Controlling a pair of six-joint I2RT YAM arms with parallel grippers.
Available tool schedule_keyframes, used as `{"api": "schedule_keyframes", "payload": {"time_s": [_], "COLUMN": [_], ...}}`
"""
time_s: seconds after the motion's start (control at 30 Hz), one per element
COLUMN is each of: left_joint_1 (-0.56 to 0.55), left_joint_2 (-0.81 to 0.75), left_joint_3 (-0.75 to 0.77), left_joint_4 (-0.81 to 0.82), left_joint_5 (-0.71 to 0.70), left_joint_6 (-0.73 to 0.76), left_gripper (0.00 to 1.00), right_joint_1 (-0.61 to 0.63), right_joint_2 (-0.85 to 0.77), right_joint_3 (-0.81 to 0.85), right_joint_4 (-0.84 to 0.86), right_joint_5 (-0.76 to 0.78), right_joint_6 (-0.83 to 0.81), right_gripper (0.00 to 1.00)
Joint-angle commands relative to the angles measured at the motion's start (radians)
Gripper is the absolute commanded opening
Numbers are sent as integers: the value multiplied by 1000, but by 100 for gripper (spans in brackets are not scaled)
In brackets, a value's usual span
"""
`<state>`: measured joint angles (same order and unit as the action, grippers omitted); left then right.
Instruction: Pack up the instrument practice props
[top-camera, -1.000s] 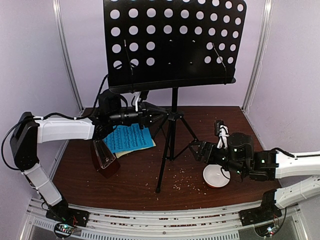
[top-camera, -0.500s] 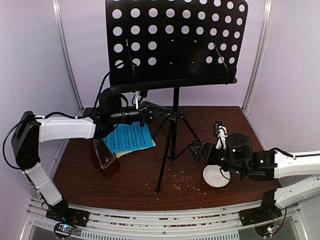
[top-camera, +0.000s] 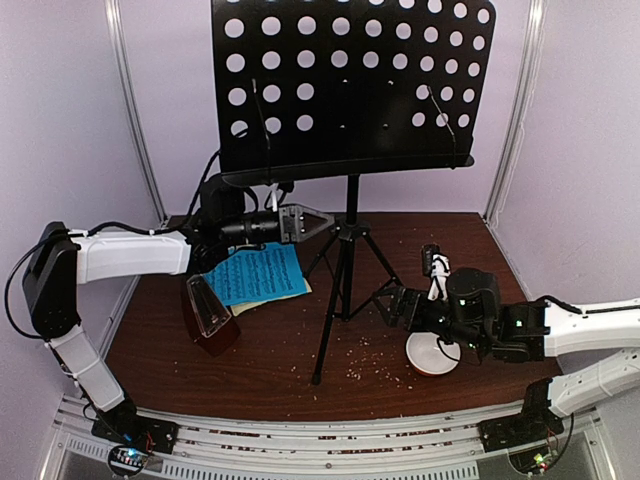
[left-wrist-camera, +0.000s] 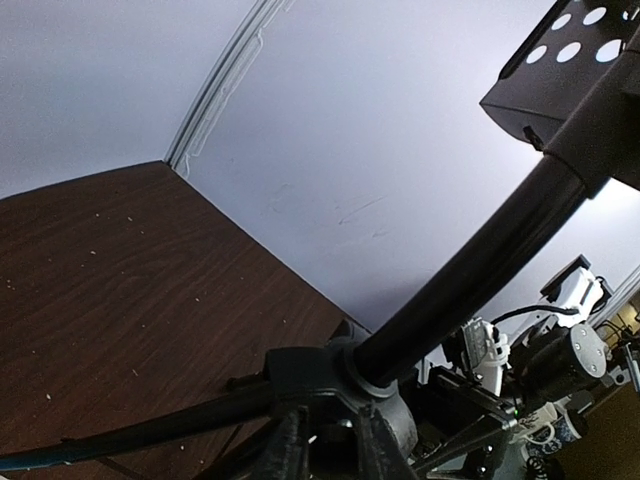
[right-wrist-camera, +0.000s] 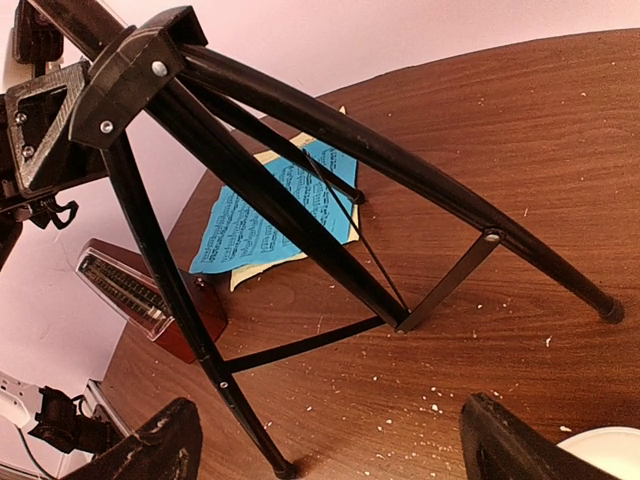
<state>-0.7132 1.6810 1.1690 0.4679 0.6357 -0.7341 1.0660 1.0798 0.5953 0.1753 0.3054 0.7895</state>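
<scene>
The music stand (top-camera: 370, 120) could topple if the left end effector (top-camera: 326, 219), narrowed at its hub (pinching or not, I cannot tell), tugs sideways while the right end effector (top-camera: 392, 303) hangs spread near the legs: it stands mid-desk (top-camera: 250, 378), tall, black, top-heavy, thin-legged, with a perforated panel.

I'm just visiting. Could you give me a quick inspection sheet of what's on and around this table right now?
Surface: brown wooden table, dusted with crumbs.
Job's things: black music stand upright; blue sheet lying on yellow sheet; metronome standing near the left front.
Clutter: white bowl beneath the right arm; crumbs near the stand's feet.
Grippers: left gripper narrow at the stand's hub, grip unclear; right gripper open, empty.
Cables: black cable looping over the left arm.
Surroundings: pale lilac walls.
</scene>
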Motion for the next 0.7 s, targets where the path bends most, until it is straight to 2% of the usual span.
{"api": "schedule_keyframes", "payload": {"time_s": [0.0, 0.13, 0.27, 0.47, 0.67], "left_joint_1": [3, 2, 3, 3, 3], "left_joint_2": [-28, -80, -111, -98, -29], "left_joint_3": [-8, -32, -31, -9, 59], "left_joint_4": [-78, -12, -32, -57, -121], "left_joint_5": [-40, -67, -74, 6, 97], "left_joint_6": [44, 166, 389, 636, 747], "left_gripper": [27, 43, 55, 58, 56], "right_joint_1": [-4, -3, -4, -4, -3], "right_joint_2": [6, 6, 11, 8, -1], "right_joint_3": [9, 6, 6, 3, 2], "right_joint_4": [24, 25, 28, 29, 26], "right_joint_5": [-3, -5, -10, -14, -17], "right_joint_6": [-4, -3, -4, 1, 5], "right_gripper": [91, 91, 92, 91, 91]}}
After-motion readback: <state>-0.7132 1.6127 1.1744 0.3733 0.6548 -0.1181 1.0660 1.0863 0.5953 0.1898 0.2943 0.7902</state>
